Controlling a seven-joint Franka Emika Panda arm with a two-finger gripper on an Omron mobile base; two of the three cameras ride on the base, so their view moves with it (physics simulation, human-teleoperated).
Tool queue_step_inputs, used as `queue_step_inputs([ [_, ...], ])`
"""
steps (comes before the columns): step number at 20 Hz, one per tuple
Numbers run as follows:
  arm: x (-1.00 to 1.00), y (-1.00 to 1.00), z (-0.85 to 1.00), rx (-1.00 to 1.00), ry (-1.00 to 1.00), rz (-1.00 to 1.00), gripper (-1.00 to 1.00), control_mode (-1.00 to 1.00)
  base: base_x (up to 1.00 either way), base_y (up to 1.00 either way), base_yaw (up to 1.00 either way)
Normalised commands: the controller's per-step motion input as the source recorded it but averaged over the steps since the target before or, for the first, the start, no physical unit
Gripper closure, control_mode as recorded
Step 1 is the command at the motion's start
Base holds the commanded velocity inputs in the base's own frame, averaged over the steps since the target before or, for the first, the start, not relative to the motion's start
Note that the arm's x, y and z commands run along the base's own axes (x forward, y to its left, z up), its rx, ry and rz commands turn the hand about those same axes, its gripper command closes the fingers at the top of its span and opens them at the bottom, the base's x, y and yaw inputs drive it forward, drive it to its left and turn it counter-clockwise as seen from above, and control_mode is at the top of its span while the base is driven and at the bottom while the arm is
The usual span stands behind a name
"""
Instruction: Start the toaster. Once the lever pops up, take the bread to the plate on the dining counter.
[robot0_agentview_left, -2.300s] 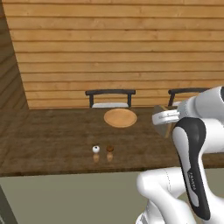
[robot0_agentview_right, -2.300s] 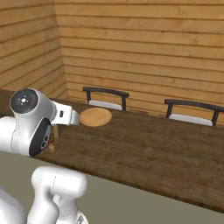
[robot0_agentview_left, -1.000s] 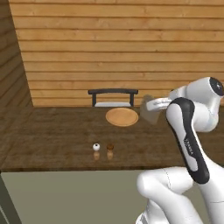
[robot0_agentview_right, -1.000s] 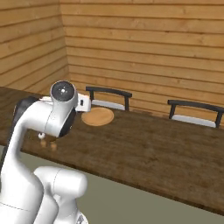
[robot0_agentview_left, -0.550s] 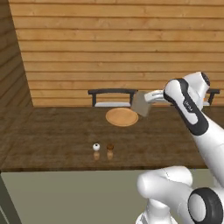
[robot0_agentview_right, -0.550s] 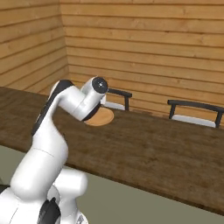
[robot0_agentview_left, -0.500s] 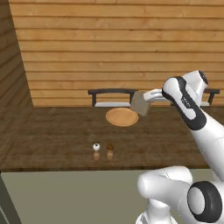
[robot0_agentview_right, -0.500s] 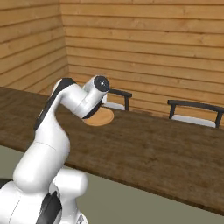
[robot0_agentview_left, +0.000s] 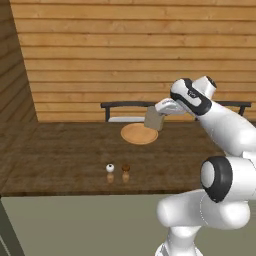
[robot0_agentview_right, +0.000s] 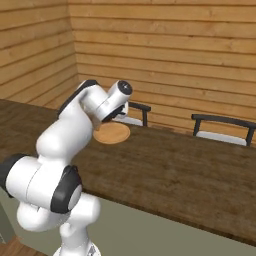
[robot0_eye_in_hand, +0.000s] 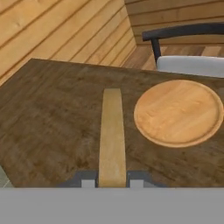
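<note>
Gripper (robot0_eye_in_hand: 112, 180) is clamping the bread (robot0_eye_in_hand: 111, 136) edge-on; in the hand view the slice is running straight out from between the two fingertips (robot0_eye_in_hand: 87, 183), narrow crust edge facing the camera. In the left base view the bread (robot0_agentview_left: 154, 119) is hanging as an upright tan slab just ahead of the gripper (robot0_agentview_left: 161, 111), raised off the dining counter (robot0_agentview_left: 65, 150).

Position of target: the plate (robot0_eye_in_hand: 178, 112) is lying just to the right of the held slice in the hand view, slightly beyond the fingertips, flat on the dining counter (robot0_eye_in_hand: 48, 109). From the left base view the slice is sitting over the far right rim of the plate (robot0_agentview_left: 139, 134); whether it is fully over the plate I cannot tell.

Handling judgement: toasted bread is likely light, stiff, dry and brittle. Pinching across the flat faces near one edge, as now, looks sound; squeezing harder would risk cracking or crumbling it. Surface is rough, so slipping seems unlikely.

Other items: a chair (robot0_eye_in_hand: 183, 41) is standing beyond the plate; two small shakers (robot0_agentview_left: 118, 169) are sitting well apart from the gripper, on the near side of the counter.
</note>
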Motion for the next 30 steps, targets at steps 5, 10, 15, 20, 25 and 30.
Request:
queue_step_inputs([
  [5,0.51,0.0,-0.48,0.0,0.0,0.05,1.0,-1.0,0.0,0.0,0.0],
  [10,0.62,0.01,-0.44,0.0,0.0,0.09,1.0,-1.0,0.0,0.0,0.0],
  [15,0.47,0.02,-0.21,0.0,0.0,0.13,1.0,-1.0,0.0,0.0,0.0],
  [20,0.05,0.02,-0.31,0.0,0.0,0.11,1.0,-1.0,0.0,0.0,0.0],
  [25,0.06,0.0,-0.28,-0.01,0.0,0.09,1.0,-1.0,0.0,0.0,0.0],
  [30,0.32,0.09,-0.24,0.0,0.0,0.04,1.0,-1.0,0.0,0.0,0.0],
])
